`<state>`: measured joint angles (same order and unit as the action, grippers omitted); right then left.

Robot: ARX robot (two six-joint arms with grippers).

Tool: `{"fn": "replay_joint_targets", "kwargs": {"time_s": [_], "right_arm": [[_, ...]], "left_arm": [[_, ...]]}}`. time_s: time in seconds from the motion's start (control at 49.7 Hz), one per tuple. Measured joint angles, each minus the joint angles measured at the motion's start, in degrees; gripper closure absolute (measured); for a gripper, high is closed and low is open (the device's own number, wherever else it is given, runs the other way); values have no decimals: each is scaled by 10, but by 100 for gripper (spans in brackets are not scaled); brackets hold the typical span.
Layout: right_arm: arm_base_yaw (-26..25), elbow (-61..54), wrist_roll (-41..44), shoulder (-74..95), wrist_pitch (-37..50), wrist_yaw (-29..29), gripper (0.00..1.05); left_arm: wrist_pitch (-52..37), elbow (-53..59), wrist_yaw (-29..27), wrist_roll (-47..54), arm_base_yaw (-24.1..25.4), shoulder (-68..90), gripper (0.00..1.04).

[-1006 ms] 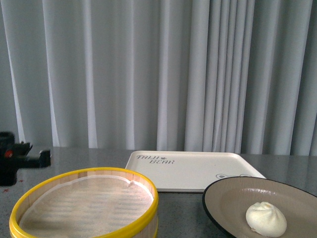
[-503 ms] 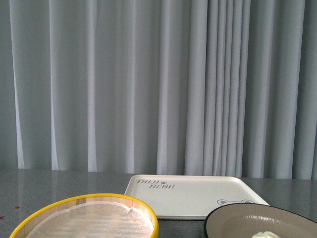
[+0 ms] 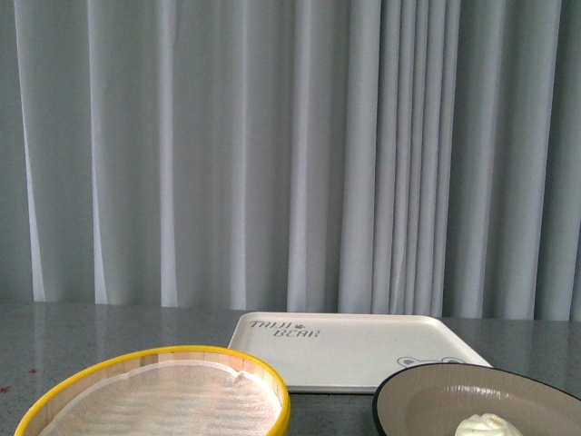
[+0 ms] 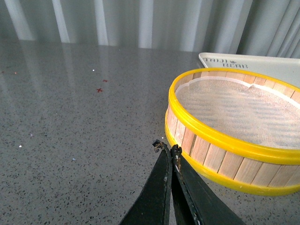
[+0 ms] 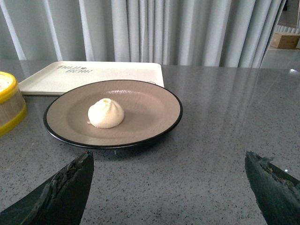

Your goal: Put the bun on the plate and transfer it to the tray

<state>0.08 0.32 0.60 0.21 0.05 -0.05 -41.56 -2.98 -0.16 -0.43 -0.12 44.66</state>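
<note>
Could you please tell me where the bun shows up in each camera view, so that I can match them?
Front view: the bun is cut off by the bottom edge, right of centre, on the plate.
Left wrist view: the bun is not in it.
Right wrist view: the bun sits on the plate.
Shared landmark: the cream tray with dark lettering, visible in all three views.

"BEAR" — on the tray (image 3: 363,354)
</note>
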Motion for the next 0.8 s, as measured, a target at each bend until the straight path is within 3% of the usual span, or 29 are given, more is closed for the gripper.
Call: {"fn": "replay_joint_targets", "kwargs": {"time_s": [0.101,0.805], "right_arm": [[0,0,0,0,0,0,9],[0,0,0,0,0,0,9]], "left_arm": [[0,14,0,0,0,-14,101],[227,15,0,0,0,-260,101]]}}
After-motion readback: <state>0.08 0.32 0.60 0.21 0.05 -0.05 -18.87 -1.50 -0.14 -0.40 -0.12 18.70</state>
